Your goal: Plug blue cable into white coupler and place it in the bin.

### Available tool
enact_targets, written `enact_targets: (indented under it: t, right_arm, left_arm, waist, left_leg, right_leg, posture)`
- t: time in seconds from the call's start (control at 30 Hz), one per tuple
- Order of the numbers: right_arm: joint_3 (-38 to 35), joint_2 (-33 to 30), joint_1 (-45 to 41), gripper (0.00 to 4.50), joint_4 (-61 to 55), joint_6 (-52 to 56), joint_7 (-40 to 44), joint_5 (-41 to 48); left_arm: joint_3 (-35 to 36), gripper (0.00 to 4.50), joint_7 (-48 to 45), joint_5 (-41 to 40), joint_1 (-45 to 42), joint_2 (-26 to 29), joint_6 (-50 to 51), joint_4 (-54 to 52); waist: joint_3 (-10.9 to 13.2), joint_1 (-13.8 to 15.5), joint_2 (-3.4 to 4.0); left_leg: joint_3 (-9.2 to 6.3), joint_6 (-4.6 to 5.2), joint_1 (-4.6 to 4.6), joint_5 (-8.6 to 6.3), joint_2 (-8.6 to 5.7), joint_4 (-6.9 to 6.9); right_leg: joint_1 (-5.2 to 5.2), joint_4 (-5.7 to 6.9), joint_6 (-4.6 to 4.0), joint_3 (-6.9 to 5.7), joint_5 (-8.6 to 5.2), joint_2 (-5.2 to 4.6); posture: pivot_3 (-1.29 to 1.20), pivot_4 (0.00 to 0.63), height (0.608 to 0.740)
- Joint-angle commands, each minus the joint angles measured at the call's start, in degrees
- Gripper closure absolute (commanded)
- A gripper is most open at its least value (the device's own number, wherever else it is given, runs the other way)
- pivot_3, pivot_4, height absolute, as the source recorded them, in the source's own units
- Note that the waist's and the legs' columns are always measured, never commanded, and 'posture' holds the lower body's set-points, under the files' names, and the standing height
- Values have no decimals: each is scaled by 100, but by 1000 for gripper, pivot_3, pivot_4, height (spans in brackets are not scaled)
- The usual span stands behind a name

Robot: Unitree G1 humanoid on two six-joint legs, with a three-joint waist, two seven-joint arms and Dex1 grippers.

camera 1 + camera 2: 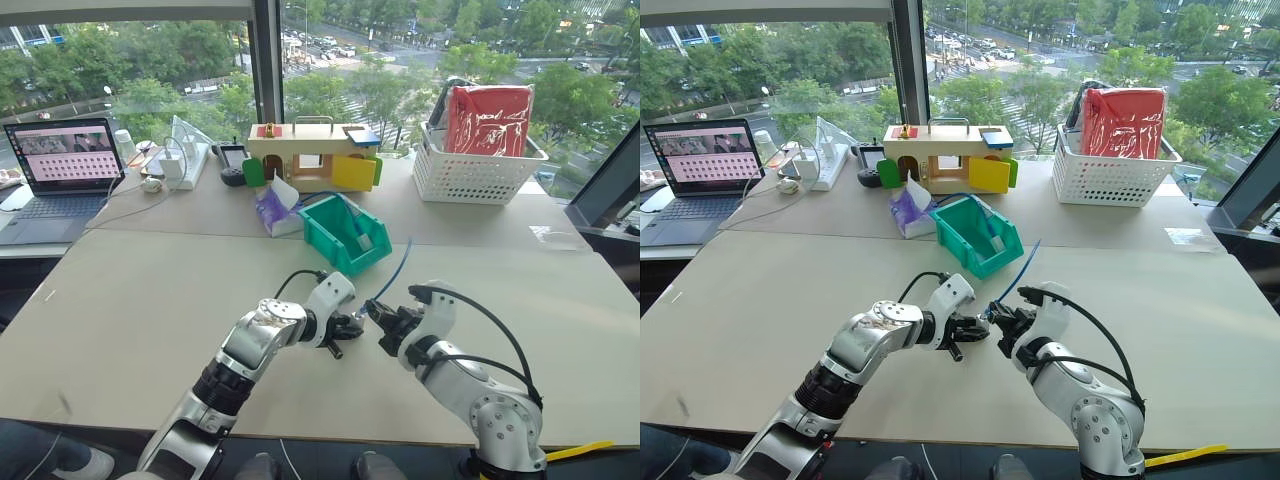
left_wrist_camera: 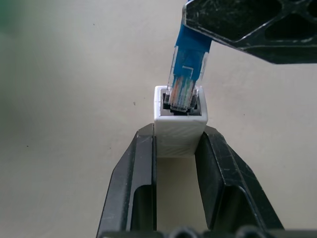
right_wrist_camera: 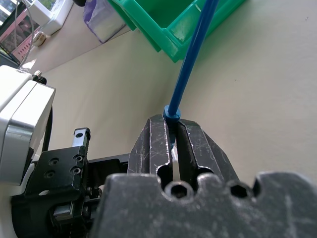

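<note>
Over the table [image 1: 150, 300], in front of the green bin [image 1: 345, 233], the mating step is under way. The right claw [image 1: 378, 316] is clamped tight on the blue cable [image 3: 190, 74] just behind its plug, and the left claw [image 2: 179, 148] pinches the white coupler [image 2: 180, 134]. The plug tip sits only partway in the socket, so next I judge a straight push home, then carrying the pair to the bin.

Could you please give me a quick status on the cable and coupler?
Left gripper shut on small white boxy coupler. Right gripper shut on thin blue cable; plug tip in socket, not seated. Teal plastic bin beyond, nothing blocking.
</note>
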Motion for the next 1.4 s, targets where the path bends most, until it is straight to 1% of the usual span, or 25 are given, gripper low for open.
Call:
enact_targets:
  t: [0.03, 0.07, 0.23, 0.37, 0.53, 0.7, 0.87, 1.0, 1.1, 1.23, 1.33, 1.4]
  right_arm:
    - [87, -101, -58, 4500, -5, 240, 39, -55]
    - [122, -125, -74, 4500, -5, 264, 57, -93]
    - [681, -690, -259, 4500, -101, 487, 281, -715]
    - [956, -899, -305, 4500, -70, 551, 423, -1071]
    - [1043, -900, -305, 4500, -67, 666, 563, -1268]
    - [1191, -920, -425, 4500, -95, 951, 783, -1332]
    - [1130, -824, -497, 4500, -105, 1193, 942, -1299]
    - [1247, -906, -541, 4500, -146, 1365, 1045, -1437]
    - [1207, -764, -470, 4500, -150, 1455, 1093, -1407]
    - [1215, -740, -197, 4500, -128, 1521, 1209, -1442]
    - [1215, -870, -22, 4500, 118, 1353, 1370, -1654]
    - [1109, -766, 26, 4500, 162, 1228, 1431, -1702]
  left_arm:
    - [-24, 3875, 84, -44, 60, 1, 119, -36]
    - [-25, 3875, 86, -50, 60, 5, 129, -52]
    - [29, 3875, 76, -75, -51, 70, 215, -108]
    - [47, 3875, 71, -139, -166, 117, 326, -181]
    - [17, 3875, 123, -158, -224, 149, 421, -271]
    - [101, 3875, 276, -221, -254, 30, 550, -356]
    - [96, 3875, 414, -292, -200, -106, 684, -504]
    - [134, 3875, 519, -347, -147, -204, 796, -646]
    - [147, 3875, 581, -380, -128, -252, 859, -719]
    - [169, 3875, 652, -442, -80, -243, 921, -792]
    - [161, 3875, 682, -485, -29, -194, 942, -836]
    - [139, 3875, 677, -514, 0, -150, 944, -869]
  waist:
    - [0, -1, 0]
    - [0, -1, 0]
    - [0, -16, 0]
    - [0, -21, 0]
    - [0, -37, 0]
    - [0, -42, 0]
    - [0, -36, -1]
    - [0, -35, -1]
    - [1, -32, -1]
    - [0, -30, -1]
    - [-1, -26, -3]
    - [-2, -24, -4]
  left_leg:
    - [0, 0, 0, 0, 0, 0]
    - [0, 0, 0, 0, 0, 0]
    - [-1, 0, 1, 0, 0, -1]
    - [-2, 0, 1, 0, 0, -4]
    - [-3, 0, 1, 0, 0, -6]
    - [-3, 0, 3, 0, 0, -7]
    - [-3, 0, 3, 0, 0, -7]
    - [-3, 0, 2, 0, 0, -7]
    - [-3, 0, 2, 0, 0, -7]
    - [-4, -1, 2, -1, -1, -12]
    - [-4, -4, 5, -3, -1, -13]
    - [-4, -5, 9, -4, -2, -13]
  right_leg:
    - [0, 0, -1, 0, 0, 0]
    - [0, 0, -1, 0, 0, 0]
    - [0, -2, -1, -1, -2, 0]
    - [-1, -1, -1, -2, -3, 1]
    - [-1, -1, 9, -2, -11, 2]
    - [0, -1, 12, -2, -14, 2]
    - [-1, 0, 12, -3, -14, 2]
    - [-1, -1, 12, -2, -14, 2]
    - [-1, -1, 12, -3, -14, 2]
    - [-2, -2, 14, -3, -18, 2]
    - [2, -2, 15, -4, -18, 1]
    - [6, -3, 17, -4, -21, 1]
  posture:
    - [0, 150, 735]
    - [0, 150, 735]
    - [0, 150, 735]
    - [0, 150, 735]
    - [0, 150, 735]
    - [0, 150, 735]
    - [0, 150, 735]
    - [0, 150, 735]
    - [0, 150, 735]
    - [0, 150, 735]
    - [0, 150, 735]
    - [0, 150, 735]
